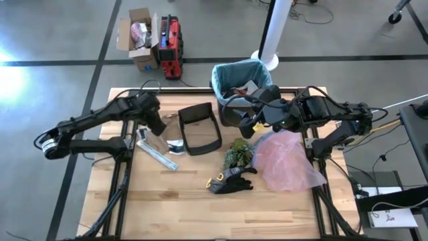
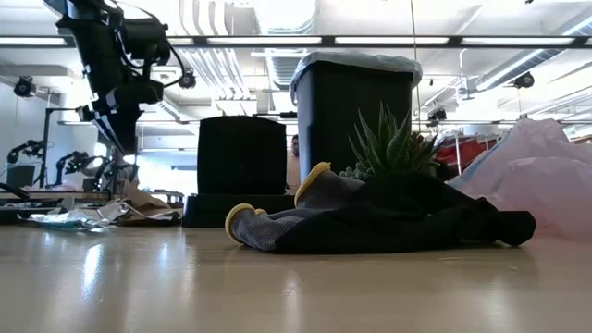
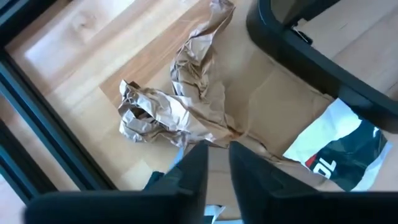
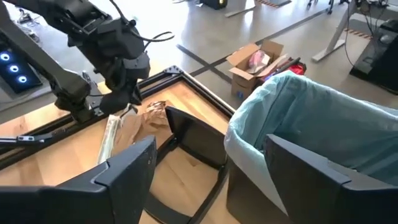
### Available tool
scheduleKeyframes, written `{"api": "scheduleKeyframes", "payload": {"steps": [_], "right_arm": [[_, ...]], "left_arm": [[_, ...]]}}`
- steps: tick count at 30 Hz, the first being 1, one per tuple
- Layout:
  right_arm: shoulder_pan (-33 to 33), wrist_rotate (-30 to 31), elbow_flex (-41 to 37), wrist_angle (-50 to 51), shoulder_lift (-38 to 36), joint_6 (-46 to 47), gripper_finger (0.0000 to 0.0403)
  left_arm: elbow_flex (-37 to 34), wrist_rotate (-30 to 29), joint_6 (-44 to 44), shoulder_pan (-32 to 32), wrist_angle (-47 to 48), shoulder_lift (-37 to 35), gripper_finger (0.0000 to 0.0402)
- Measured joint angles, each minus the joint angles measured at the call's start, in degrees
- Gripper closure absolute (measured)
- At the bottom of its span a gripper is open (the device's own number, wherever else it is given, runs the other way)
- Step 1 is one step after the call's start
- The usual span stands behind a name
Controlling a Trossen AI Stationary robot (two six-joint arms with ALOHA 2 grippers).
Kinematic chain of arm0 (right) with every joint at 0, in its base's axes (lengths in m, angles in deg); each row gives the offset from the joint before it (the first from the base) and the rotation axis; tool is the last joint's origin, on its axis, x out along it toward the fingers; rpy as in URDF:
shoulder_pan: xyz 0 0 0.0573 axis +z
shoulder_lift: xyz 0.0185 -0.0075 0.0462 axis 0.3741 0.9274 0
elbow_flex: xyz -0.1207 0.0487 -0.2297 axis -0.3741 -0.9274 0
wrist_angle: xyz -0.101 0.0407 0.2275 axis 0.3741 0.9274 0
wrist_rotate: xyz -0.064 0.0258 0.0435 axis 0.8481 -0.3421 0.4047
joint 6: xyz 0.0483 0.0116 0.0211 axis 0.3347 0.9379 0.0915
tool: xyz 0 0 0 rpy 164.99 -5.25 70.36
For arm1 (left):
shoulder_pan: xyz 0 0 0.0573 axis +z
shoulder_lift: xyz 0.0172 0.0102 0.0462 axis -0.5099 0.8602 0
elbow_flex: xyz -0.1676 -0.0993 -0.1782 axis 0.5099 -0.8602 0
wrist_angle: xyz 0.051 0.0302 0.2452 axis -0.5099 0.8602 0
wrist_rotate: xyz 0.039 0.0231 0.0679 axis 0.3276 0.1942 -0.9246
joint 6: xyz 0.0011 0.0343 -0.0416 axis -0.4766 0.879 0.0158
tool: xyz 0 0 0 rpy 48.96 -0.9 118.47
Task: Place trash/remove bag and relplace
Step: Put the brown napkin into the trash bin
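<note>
Landmark: black bin [image 1: 235, 97], upright at the far edge of the worktop [image 1: 200, 201], lined with the teal-blue bag [image 4: 323, 118], whose rim folds over the bin's lip; some litter shows inside the bin from above.

Left gripper [image 3: 216, 163]: across the black frame from the bin, low over the worktop. Its two fingers [image 3: 194, 171] stand nearly together, a narrow slit between them, tips in the air above the crumpled brown paper [image 3: 168, 109]. The paper is not pinched.

Right gripper [image 4: 208, 177]: close against the bin's near side, at rim height. Fingers spread wide, nothing between them, touching nothing visible.

Trash: the crumpled brown paper lies on the worktop across the frame from the bin, partly on a flat brown sheet; a white wrapper with red and dark print [image 3: 339, 149] lies just beside it, touching the frame's edge; a clear flat wrapper [image 1: 157, 152] lies nearer the front.

Other items:
- black frame [image 1: 199, 127], open rectangular, lying flat just beside the bin.
- green plant tuft [image 1: 237, 154], in front of the bin.
- black-and-yellow glove [image 1: 231, 179], in front of the plant.
- pink plastic bag [image 1: 287, 161], in front of the bin, beside the plant, under the right arm.
</note>
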Motion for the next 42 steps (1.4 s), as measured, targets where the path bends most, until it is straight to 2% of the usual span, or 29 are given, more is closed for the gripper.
{"api": "scheduleKeyframes", "payload": {"steps": [6, 12, 15, 20, 24, 32, 37, 40, 42], "right_arm": [[0.0, -0.2, 0.0, 0.0, 0.0, 2.8, 0.0092], [0.8, -0.6, 0.0, 0.1, 0.0, 5.0, 0.0089], [1.6, -0.6, 0.0, 0.1, 0.0, 6.3, 0.0089], [3.0, -0.6, 0.0, 0.1, 0.0, 8.1, 0.0089], [4.2, -0.5, 0.0, 0.2, 0.0, 9.6, 0.0089], [7.6, -0.1, 0.0, 0.2, 0.0, 12.1, 0.0089], [9.2, -0.1, 0.0, 0.2, 0.0, 12.6, 0.0089], [9.5, -0.1, 0.0, 0.2, 0.0, 12.7, 0.0089], [9.4, 0.1, 0.0, 0.2, 0.0, 12.6, 0.0089]], "left_arm": [[0.0, -0.2, 0.4, 0.0, -0.9, 5.3, 0.0245], [0.0, -5.6, 5.3, 0.0, -1.3, 12.6, 0.0147], [0.0, -8.7, 7.9, 0.0, -1.8, 15.7, 0.0109], [0.0, -8.9, 10.1, 0.0, -6.2, 19.0, 0.0073], [-0.5, -8.5, 11.7, 0.0, -9.7, 21.6, 0.0070], [-1.6, -8.5, 12.5, 0.0, -12.5, 27.7, 0.0092], [-2.1, -8.5, 12.4, 0.0, -12.8, 28.8, 0.0097], [-2.3, -8.5, 12.5, 0.0, -12.7, 27.9, 0.0130], [-2.3, -8.5, 12.5, 0.0, -12.6, 26.7, 0.0173]]}}
